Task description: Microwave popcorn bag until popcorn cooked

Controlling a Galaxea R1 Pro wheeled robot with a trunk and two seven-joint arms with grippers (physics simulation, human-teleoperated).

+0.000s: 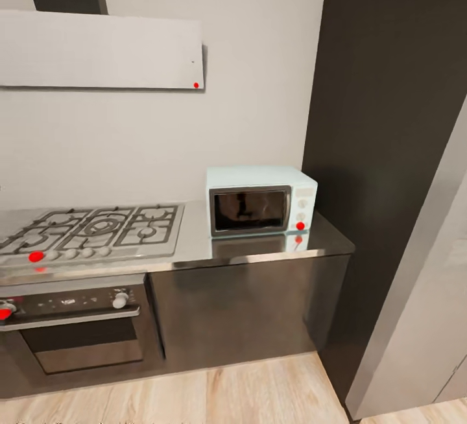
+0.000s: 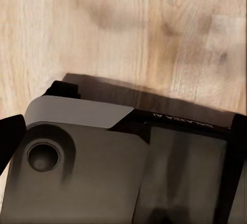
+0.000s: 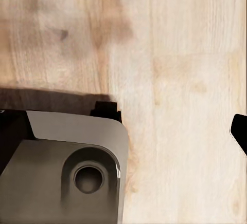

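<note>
The microwave (image 1: 262, 201) stands on the counter (image 1: 194, 252), door closed, at about 3 o'clock from the gas hob (image 1: 91, 229). An oven (image 1: 71, 327) sits below the hob. Both wrist views look down on the wooden floor (image 3: 180, 80) and the robot's grey base (image 2: 77, 172). I cannot tell the state of either pincer.

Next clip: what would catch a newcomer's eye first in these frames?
The pale mint-blue microwave stands out, door shut, sitting at the right end of the glossy grey countertop beside a tall dark cabinet. To its left lies the gas hob with the built-in oven below it, and red dots glow on several controls. Both wrist views look down at a light wooden floor past parts of the robot's base.
</note>
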